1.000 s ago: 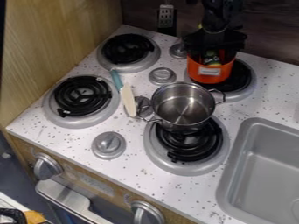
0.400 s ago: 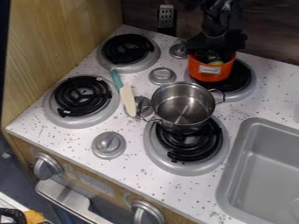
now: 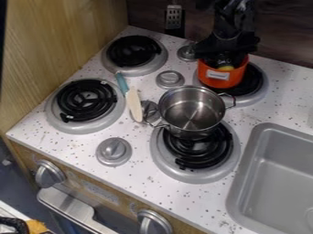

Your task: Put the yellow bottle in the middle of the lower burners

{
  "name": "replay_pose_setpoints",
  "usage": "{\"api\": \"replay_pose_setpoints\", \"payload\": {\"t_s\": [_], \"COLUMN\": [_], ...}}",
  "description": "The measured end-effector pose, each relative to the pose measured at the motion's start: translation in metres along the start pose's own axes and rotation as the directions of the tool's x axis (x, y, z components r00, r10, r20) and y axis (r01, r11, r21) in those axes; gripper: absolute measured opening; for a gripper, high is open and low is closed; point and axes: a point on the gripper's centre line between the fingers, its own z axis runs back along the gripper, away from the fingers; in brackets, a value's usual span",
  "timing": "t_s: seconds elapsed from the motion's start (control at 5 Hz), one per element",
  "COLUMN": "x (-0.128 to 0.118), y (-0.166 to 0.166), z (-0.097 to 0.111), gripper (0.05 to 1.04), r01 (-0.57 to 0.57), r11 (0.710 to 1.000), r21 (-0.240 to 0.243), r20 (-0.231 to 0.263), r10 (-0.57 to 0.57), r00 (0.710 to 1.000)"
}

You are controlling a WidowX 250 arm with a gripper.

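At the upper right, the gripper (image 3: 225, 54) hangs down over the orange pot, its lower end in the pot's opening. The orange pot (image 3: 221, 77) stands on the upper right burner (image 3: 255, 84). A small yellow patch (image 3: 226, 68), perhaps part of the bottle, shows inside the pot below the gripper; the rest is hidden. Of the lower burners, the left one (image 3: 84, 101) is bare and the right one (image 3: 196, 153) is partly covered by a steel pot.
The steel pot (image 3: 191, 112) sits over the back of the lower right burner. A knife with a teal handle (image 3: 134, 104) lies between the left and right burners, touching a knob. A grey sink (image 3: 281, 178) is at the right, and a knob (image 3: 114, 151) between the lower burners.
The gripper is still at the orange pot, and the dark bottle-like item with a green label seen there earlier is now mostly hidden. The orange pot has shifted very slightly.
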Motion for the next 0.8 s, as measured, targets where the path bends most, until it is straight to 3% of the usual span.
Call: {"api": "replay_pose_setpoints", "payload": {"t_s": [0.6, 0.8], "x": [0.013, 0.014], "y": [0.0, 0.006], "z": [0.025, 0.034], "gripper": [0.652, 0.652], "r01": [-0.057, -0.07], "r11": [0.996, 0.992], "r21": [0.061, 0.106], "r20": [0.094, 0.106], "r10": [0.051, 0.059], "r00": [0.994, 0.993]}}
